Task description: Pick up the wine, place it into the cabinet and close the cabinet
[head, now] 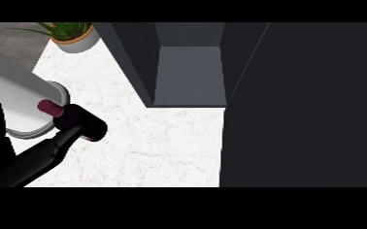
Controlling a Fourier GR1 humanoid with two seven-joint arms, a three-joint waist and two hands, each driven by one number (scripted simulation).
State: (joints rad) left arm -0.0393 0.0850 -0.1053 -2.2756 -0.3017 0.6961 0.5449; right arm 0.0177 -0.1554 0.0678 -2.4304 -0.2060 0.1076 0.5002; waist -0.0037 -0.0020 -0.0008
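The wine bottle [80, 122] is dark with a maroon cap and shows at the left, standing on the white marble counter [158, 145]. My left hand [32, 160] comes up from the lower left below a grey-white round object, its black fingers at the bottle's body. The dark cabinet [190, 73] stands open at the top middle, to the right of and beyond the bottle, and shows a bare grey shelf. Its door [294, 106] is swung out and fills the right side. My right hand shows nowhere.
A potted green plant [75, 36] in a pale pot stands at the back left corner of the counter. The cabinet's left wall [132, 63] juts out between the plant and the shelf opening.
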